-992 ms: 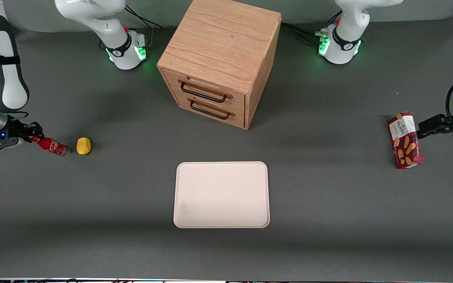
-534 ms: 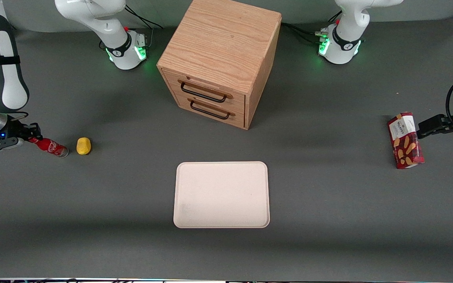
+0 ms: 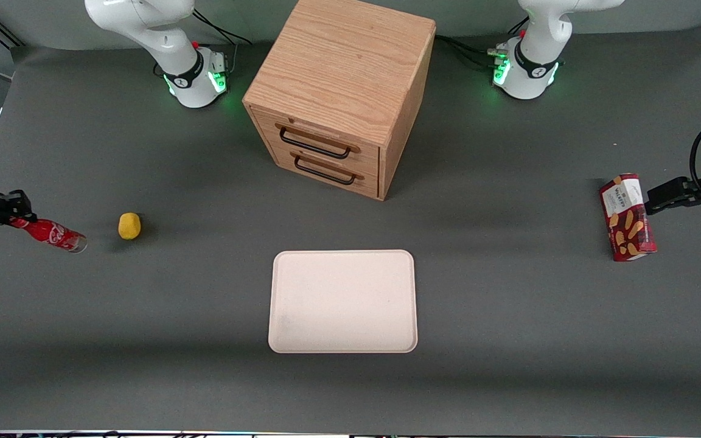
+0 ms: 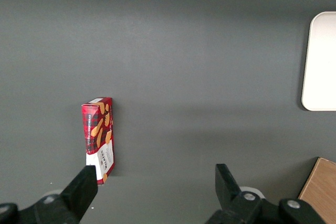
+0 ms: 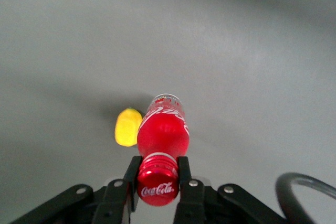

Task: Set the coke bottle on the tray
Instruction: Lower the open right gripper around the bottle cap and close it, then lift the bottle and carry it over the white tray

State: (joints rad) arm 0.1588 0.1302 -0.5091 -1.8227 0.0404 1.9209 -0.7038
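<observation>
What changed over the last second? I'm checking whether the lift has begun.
The gripper, shut on the coke bottle by its neck, carried it up and away from the yellow object. Yellow object, tray, drawer cabinet and biscuit box stayed put.

At the working arm's end of the grey surface [image 3: 509, 316], the gripper [image 3: 19, 214] has the coke bottle [image 3: 49, 233] pinched by its neck, and the bottle hangs tilted, base end toward a small yellow object [image 3: 129, 225] lying near it. The cream tray [image 3: 342, 301] sits bare mid-surface, in front of a wooden drawer cabinet [image 3: 341, 94]. A red biscuit box [image 3: 627, 217] lies toward the parked arm's end.
</observation>
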